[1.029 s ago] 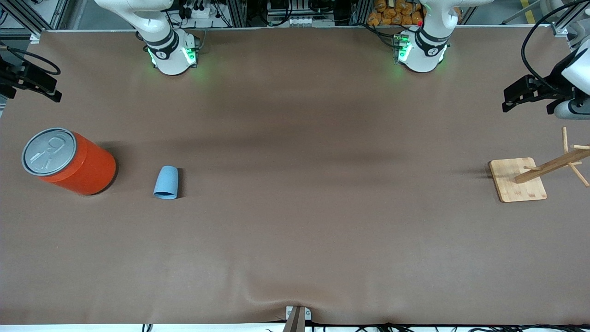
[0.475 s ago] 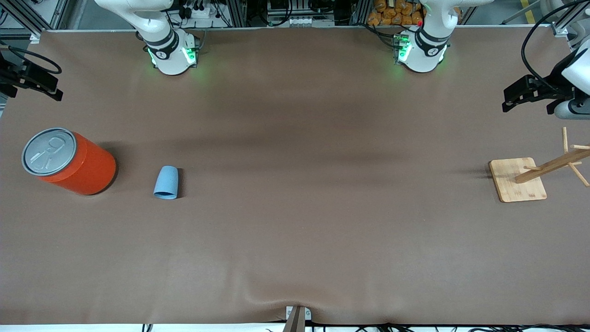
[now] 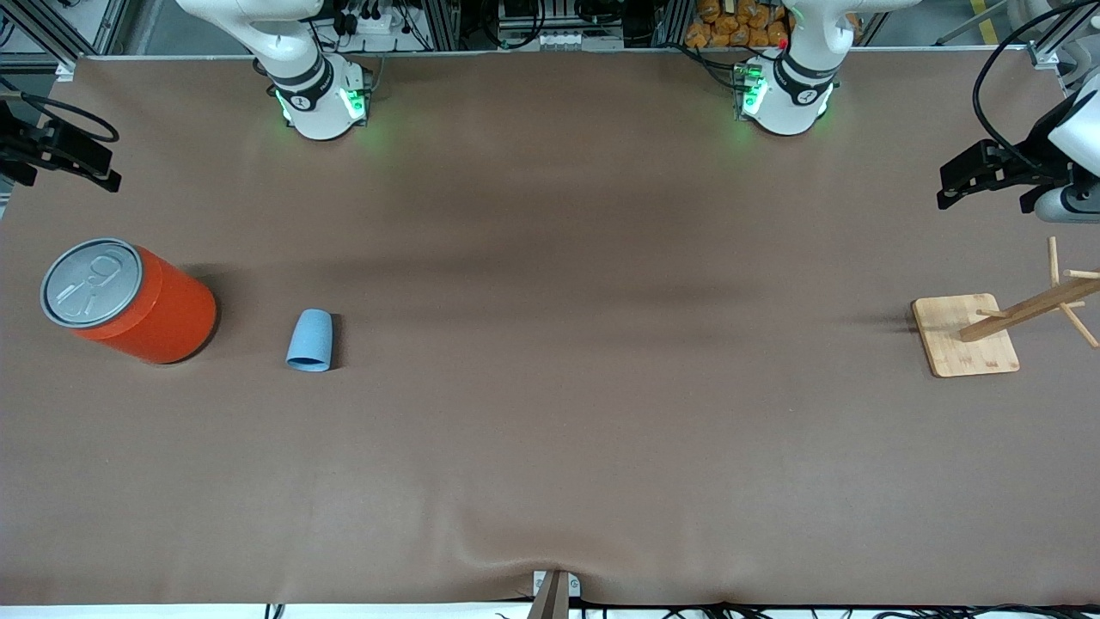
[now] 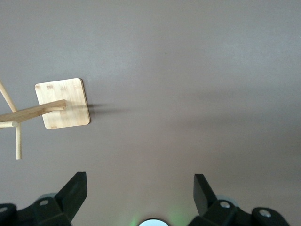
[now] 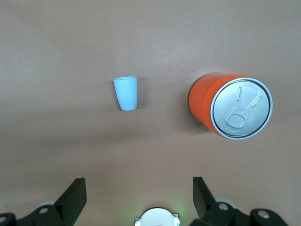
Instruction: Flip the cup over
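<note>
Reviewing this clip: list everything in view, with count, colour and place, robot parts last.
cup: one, light blue, on the table toward the right arm's end, beside the can.
can: one, orange-red with grey pull-tab lid, upright, nearest the right arm's end of the table.
wooden rack: one, pale wood, square base with pegged post, toward the left arm's end.
table: one, brown cover.
right gripper: black, open, up in the air over the table's edge above the can's end.
left gripper: black, open, up in the air near the rack, waiting.
</note>
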Motion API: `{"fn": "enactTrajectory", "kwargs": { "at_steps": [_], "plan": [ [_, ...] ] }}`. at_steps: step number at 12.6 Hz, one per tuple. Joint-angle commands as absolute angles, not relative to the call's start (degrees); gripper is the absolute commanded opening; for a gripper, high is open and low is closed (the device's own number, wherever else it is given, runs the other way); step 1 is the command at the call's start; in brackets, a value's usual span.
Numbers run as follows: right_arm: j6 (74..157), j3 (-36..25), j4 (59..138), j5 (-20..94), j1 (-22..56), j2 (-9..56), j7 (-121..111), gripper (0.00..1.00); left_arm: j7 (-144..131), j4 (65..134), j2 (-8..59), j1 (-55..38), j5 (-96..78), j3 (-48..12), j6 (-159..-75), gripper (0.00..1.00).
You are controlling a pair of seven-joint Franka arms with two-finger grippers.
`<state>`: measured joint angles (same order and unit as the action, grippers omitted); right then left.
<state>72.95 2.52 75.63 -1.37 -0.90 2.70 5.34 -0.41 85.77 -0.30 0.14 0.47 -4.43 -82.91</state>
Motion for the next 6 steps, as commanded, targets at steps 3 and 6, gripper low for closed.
{"fn": "enactTrajectory", "kwargs": {
  "at_steps": [3, 6],
  "plan": [
    [72.95, 4.31, 74.62, -1.14, -0.71, 5.35, 5.10, 1.00, -1.14, 85.43, -0.53, 0.44, -0.09, -4.57, -82.53, 1.00],
    [73.91, 5.54, 74.79, -1.23, -0.53, 11.23, 4.84, 1.00, -1.14, 85.52, -0.44, 0.53, -0.09, -4.57, -82.62, 1.00]
  ]
}}
